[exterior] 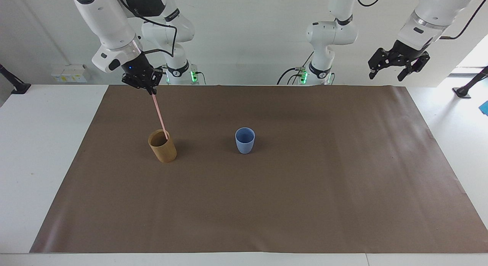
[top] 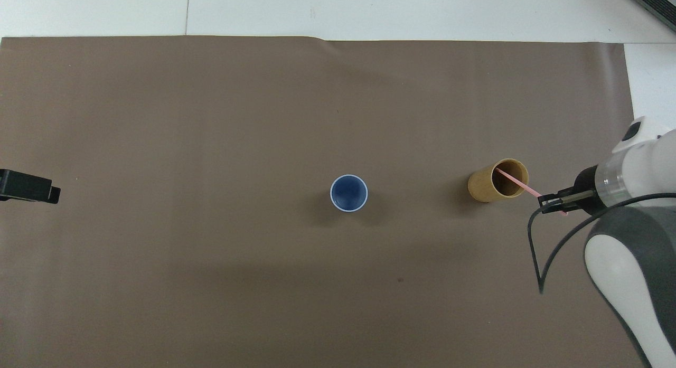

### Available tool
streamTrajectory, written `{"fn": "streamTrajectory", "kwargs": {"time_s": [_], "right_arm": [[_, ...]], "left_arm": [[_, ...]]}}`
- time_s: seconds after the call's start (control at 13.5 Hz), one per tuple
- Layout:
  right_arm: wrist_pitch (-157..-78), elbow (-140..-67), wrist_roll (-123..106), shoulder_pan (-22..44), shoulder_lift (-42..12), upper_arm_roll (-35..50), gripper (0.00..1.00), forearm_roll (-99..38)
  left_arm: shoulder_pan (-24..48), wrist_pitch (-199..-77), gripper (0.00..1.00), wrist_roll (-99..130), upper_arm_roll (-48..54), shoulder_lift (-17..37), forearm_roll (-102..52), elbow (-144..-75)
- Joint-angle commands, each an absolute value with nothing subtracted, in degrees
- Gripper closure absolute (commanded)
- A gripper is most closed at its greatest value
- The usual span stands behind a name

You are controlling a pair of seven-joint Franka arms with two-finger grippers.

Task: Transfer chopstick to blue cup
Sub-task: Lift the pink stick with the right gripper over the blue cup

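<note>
My right gripper is shut on the top end of the pale pink chopstick and holds it high over the tan wooden-looking cup. The stick hangs tilted, with its lower tip just inside the tan cup's rim. In the overhead view the chopstick runs from the tan cup to my right gripper. The light-blue cup stands upright and empty at the mat's middle, beside the tan cup; it also shows in the overhead view. My left gripper is open and empty, raised at its own end of the table.
A brown mat covers the white table. Only my left gripper's tip shows in the overhead view. A small dark speck lies on the mat.
</note>
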State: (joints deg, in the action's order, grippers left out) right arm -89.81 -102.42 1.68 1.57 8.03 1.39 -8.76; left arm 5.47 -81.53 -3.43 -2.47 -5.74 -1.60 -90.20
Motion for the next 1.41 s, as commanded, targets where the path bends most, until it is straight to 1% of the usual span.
{"fn": "streamTrajectory", "kwargs": {"time_s": [0.0, 0.07, 0.3, 0.52, 0.67, 0.89, 0.97, 1.19, 1.34], "right_arm": [[-89.1, -99.5, 16.8, 2.1, 5.6, 3.7, 1.00, -16.0], [-90.2, -99.5, 23.3, 3.2, 5.6, 4.6, 1.00, -17.1], [-96.7, -99.4, 40.7, 9.7, 5.2, 6.3, 1.00, -22.7], [-103.3, -99.1, 54.4, 16.2, 1.6, 6.5, 1.00, -26.3], [-106.8, -99.1, 58.3, 18.7, -0.5, 6.5, 1.00, -27.4], [-110.9, -99.4, 58.5, 20.7, -4.6, 6.6, 1.00, -27.3], [-111.2, -100.0, 58.4, 21.5, -5.1, 6.5, 1.00, -27.0], [-112.4, -103.0, 57.8, 20.8, -4.9, 6.5, 1.00, -26.5], [-112.3, -103.5, 58.1, 20.8, -4.7, 6.4, 1.00, -26.4]], "left_arm": [[5.7, -80.8, 0.00, -2.0, -2.4, -7.6, -0.6, -92.3], [5.5, -80.7, 0.00, -2.1, -2.5, -7.2, -0.6, -91.6], [4.9, -80.2, 0.00, -2.4, -3.0, -7.1, -0.6, -91.3], [5.0, -80.2, 0.00, -2.4, -3.1, -7.1, -0.6, -91.2], [5.0, -80.2, 0.00, -2.4, -3.1, -7.1, -0.6, -91.2], [4.9, -80.2, 0.00, -2.4, -3.1, -7.1, -0.6, -91.3], [4.9, -80.2, 0.00, -2.4, -3.1, -7.1, -0.6, -91.2], [4.9, -80.2, 0.00, -2.4, -3.1, -7.1, -0.6, -91.3], [4.9, -80.2, 0.00, -2.4, -3.1, -7.1, -0.6, -91.2]]}}
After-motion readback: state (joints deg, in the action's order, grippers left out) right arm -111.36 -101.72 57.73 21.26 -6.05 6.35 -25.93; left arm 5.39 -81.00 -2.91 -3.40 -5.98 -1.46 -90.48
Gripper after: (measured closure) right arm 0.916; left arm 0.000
